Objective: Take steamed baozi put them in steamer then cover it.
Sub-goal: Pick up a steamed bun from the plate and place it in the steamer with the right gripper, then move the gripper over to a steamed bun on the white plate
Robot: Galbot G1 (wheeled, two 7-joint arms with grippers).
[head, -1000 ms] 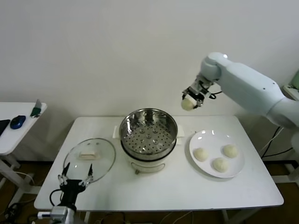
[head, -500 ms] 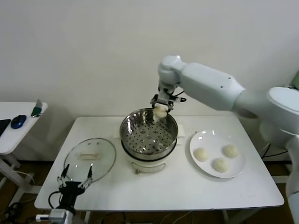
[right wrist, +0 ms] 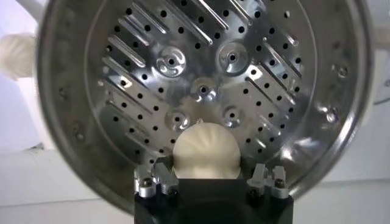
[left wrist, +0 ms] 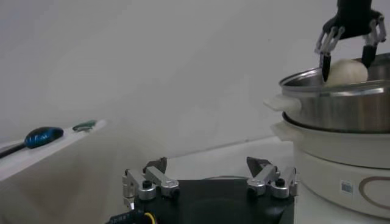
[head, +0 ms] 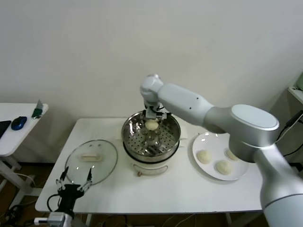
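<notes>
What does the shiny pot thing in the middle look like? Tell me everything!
The steamer is a round, shiny metal basket with a floor full of little holes and raised ridges. It sits upright on a white pot base in the middle of the table. Its lid is off. The right tool holds one baozi over the inside, above the holey floor.

Steamer between cover, left; plate, right.

A white table carries three things side by side — the glass cover flat at its left, the steamer on its white pot base mid-table, and a white plate at right.
</notes>
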